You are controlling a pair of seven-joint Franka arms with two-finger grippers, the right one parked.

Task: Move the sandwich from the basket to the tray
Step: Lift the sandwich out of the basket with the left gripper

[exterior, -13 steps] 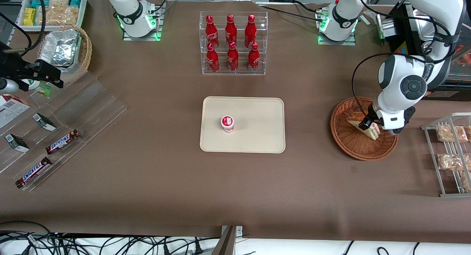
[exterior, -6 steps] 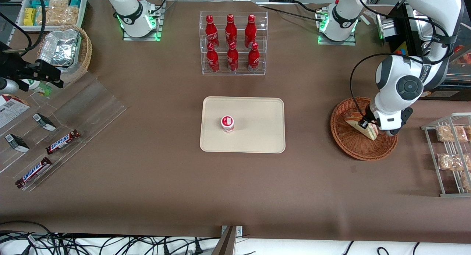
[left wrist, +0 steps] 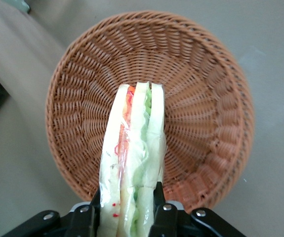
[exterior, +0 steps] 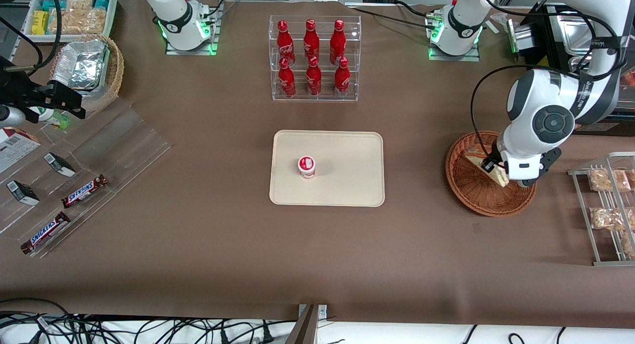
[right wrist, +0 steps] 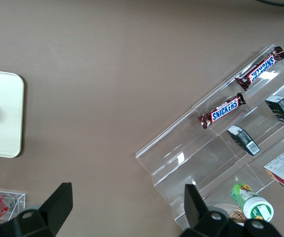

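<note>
Hand clamped on wrapped sandwich, over basket

Hand (left wrist: 127,210): both fingers (left wrist: 157,197) pressed against the outer bread faces at the wide end of the sandwich (left wrist: 134,158). Sandwich: wedge in clear wrap, held over the reddish-brown wicker basket (left wrist: 82,98), tip toward the basket floor; whether it touches the weave is unclear. Judged light, soft, crushable; film likely slippery, so the flat bread sides suit a gentle hold. Tray (exterior: 347,155): in the middle of the counter (exterior: 223,244), carrying a small red-and-white cup (exterior: 306,167).
</note>
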